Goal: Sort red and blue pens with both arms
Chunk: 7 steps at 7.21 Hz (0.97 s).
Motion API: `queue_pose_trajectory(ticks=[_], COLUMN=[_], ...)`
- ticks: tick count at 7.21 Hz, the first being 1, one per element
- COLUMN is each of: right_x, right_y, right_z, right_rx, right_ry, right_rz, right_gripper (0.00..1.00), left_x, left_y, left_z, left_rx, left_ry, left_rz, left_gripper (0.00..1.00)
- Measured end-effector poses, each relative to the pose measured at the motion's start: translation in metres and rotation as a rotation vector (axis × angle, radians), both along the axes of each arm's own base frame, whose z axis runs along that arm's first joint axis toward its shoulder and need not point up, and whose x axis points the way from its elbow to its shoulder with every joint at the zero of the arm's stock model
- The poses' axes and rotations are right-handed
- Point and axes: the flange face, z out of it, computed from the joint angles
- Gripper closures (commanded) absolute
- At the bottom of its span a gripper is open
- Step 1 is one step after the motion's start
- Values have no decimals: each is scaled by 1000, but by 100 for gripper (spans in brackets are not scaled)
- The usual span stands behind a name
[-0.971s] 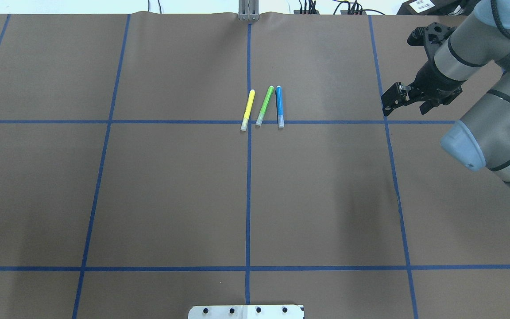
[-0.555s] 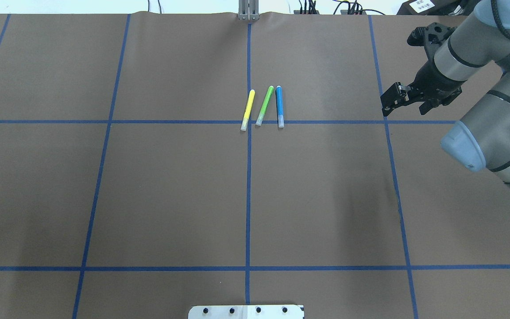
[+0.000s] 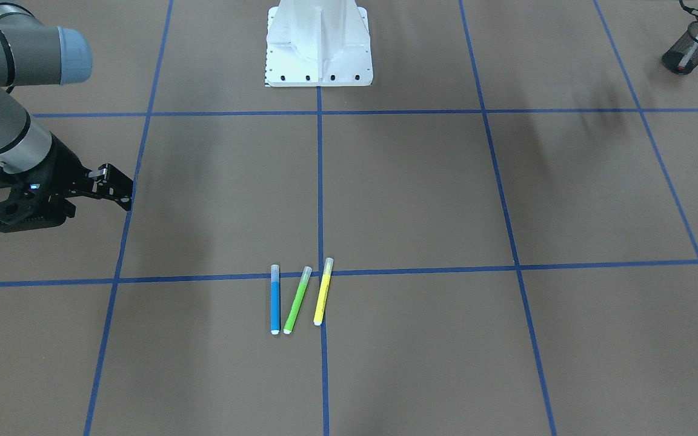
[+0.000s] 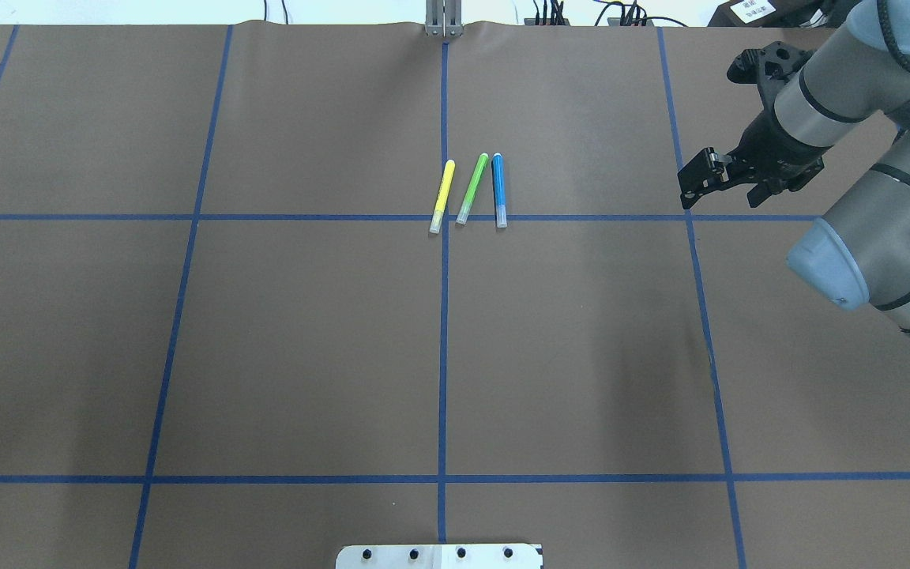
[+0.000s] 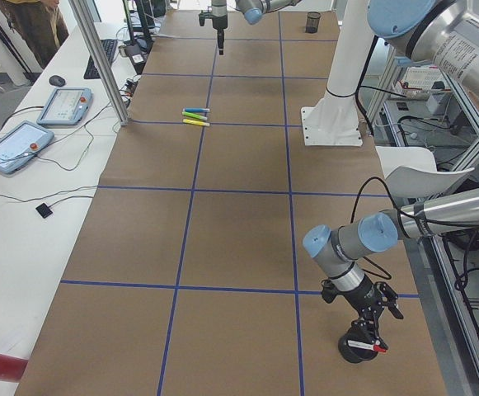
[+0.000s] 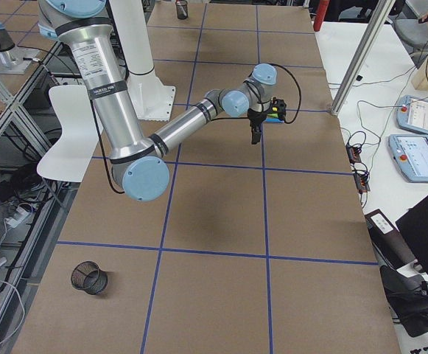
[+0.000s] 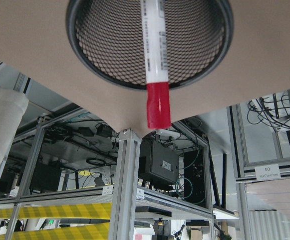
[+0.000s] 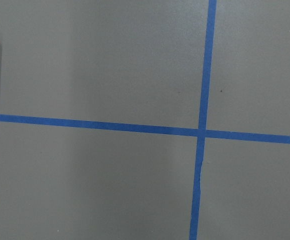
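Frankly, the right gripper is open and empty, but I can't read the left one's grip. Right gripper sits well off the blue pen; left gripper over the red pen.

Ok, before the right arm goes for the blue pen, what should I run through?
1. Red pen in the mesh cup: ok.
2. Left tool free of that pen: cannot tell; its fingers do not show in the wrist view.
3. Right tool open and empty: ok.
4. Right tool above the blue pen: not ok; it hangs well off to the side, and the pen only shows at the edge of its wrist view.
5. Room around the blue pen: not ok; the green highlighter nearly touches it at one end.
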Motion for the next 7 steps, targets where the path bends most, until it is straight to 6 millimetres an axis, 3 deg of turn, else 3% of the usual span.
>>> queue_pose_trajectory(ticks=[3, 7], right_x=[1, -5], right_y=[2, 3], right_z=[1, 2], right_rx=[1, 4], right_ry=[1, 10], right_rz=[2, -2], right_gripper=[0, 0], left_x=[4, -39], left_y=[-46, -126], left_z=[-58, -96], left_rx=[135, 308], left_ry=[113, 222], left_rz=[-195, -574], left_gripper=[0, 0])
